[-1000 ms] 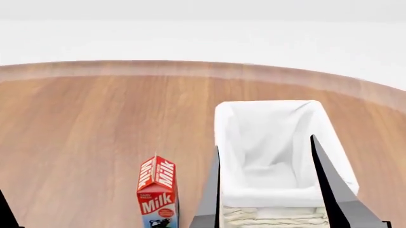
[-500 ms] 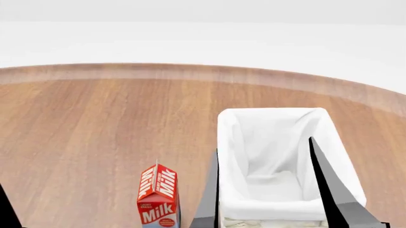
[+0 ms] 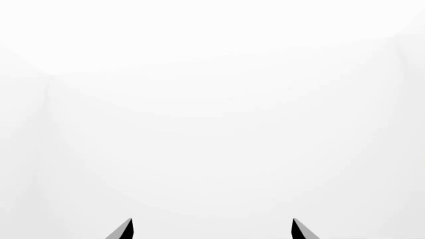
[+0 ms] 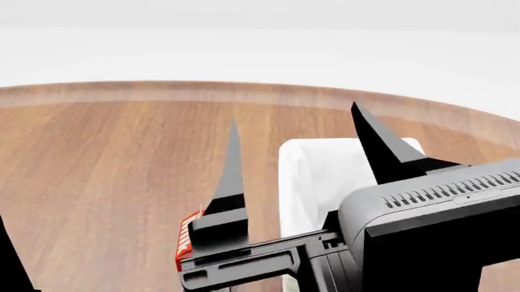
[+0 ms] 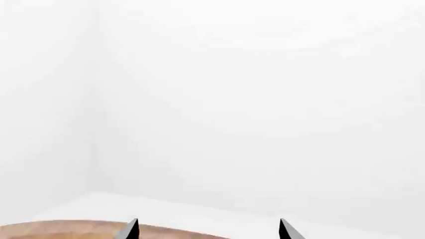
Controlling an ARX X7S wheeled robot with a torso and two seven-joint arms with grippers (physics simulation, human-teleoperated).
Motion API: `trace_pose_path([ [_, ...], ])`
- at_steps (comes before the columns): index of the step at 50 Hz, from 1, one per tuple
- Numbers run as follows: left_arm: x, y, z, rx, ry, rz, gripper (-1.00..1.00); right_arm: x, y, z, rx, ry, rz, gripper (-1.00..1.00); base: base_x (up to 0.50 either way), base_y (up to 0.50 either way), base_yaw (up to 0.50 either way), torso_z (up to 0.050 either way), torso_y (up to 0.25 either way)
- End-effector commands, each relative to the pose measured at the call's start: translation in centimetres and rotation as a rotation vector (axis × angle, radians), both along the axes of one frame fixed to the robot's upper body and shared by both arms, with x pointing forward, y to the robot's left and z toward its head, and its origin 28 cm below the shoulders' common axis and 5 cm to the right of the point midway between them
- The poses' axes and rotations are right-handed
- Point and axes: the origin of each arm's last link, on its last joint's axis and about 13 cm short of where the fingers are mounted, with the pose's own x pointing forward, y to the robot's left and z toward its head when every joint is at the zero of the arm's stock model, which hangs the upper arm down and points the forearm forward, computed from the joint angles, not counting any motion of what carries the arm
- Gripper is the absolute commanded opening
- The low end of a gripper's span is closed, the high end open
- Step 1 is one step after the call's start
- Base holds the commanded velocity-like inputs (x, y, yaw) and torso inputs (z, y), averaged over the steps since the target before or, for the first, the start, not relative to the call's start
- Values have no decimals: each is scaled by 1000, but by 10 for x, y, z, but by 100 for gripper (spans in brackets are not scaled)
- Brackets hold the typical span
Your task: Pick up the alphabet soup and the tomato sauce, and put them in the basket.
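Right end effector [image 4: 296, 143]: prongs apart, empty, raised over desk [image 4: 106, 158]. Basket [image 4: 313, 176] just beyond and beneath it. Neither can in view. We judge cans rigid, light, slick-walled; grip mid-body. Left end effector [image 3: 211, 228]: apart, empty.

Matt wood-grain table [image 4: 114, 170], cloth-lined basket [image 4: 313, 182]

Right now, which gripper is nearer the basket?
Right. The right gripper is raised open in front of the basket, covering much of it in the head view. The left gripper shows only as a dark sliver at that view's lower left edge, far off.
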Motion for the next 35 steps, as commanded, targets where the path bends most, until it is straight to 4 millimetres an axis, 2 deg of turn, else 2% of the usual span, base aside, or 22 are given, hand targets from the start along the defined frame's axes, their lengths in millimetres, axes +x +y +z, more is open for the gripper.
trace_pose_path([
  [1,1,-3,0,11,5,-5,100,-4,-8,7,-132,308,-114,100,0,0,0,0,0],
  [6,2,-4,-2,8,11,-8,100,-6,-11,-14,-189,431,-169,100,0,0,0,0,0],
  [10,4,-4,-4,12,17,-7,100,-11,-13,-14,-180,477,-169,100,0,0,0,0,0],
  [13,3,-4,-2,17,15,-9,100,-18,-17,-25,-216,577,-197,100,0,0,0,0,0],
  [18,3,-4,0,9,4,-6,100,-28,-24,-54,-282,670,-218,100,0,0,0,0,0],
  [19,3,-4,0,12,5,-5,100,-32,-26,-70,-316,726,-223,100,0,0,0,0,0],
  [21,2,-4,1,13,4,-6,100,-39,-28,-82,-344,772,-230,100,0,0,0,0,0],
  [35,2,-2,-2,18,12,1,100,-81,-29,-132,-350,950,-149,100,0,0,0,0,0],
])
